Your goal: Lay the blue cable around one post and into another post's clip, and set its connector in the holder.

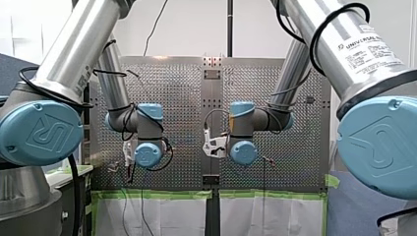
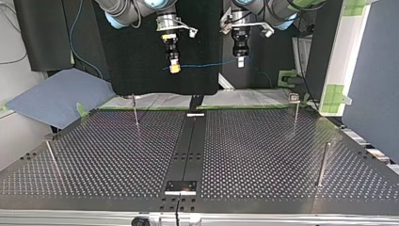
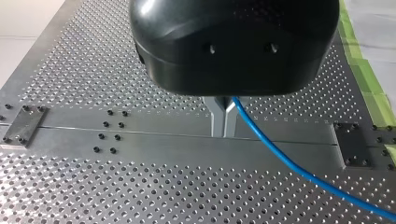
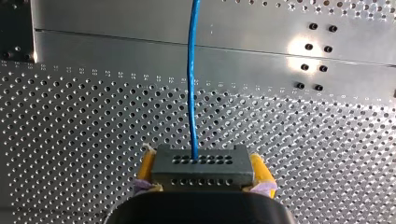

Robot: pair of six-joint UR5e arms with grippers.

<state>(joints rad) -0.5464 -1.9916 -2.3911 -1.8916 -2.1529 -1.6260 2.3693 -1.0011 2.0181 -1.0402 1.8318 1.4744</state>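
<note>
Clamped in right end effector (image 4: 203,171): connector (image 4: 201,164). Pinched in left end effector (image 3: 223,115): blue cable (image 4: 192,84). Both held above tabletop (image 3: 93,196), presumably so the span runs straight for routing.

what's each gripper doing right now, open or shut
left gripper: closed on the blue cable
right gripper: closed on the connector

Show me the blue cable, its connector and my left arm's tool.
connector (image 4: 201,170), right wrist view, its dark holed face.
blue cable (image 4: 192,84), right wrist view, middle of the visible strand.
left tool (image 3: 223,131), left wrist view, between its metal fingertips.
</note>
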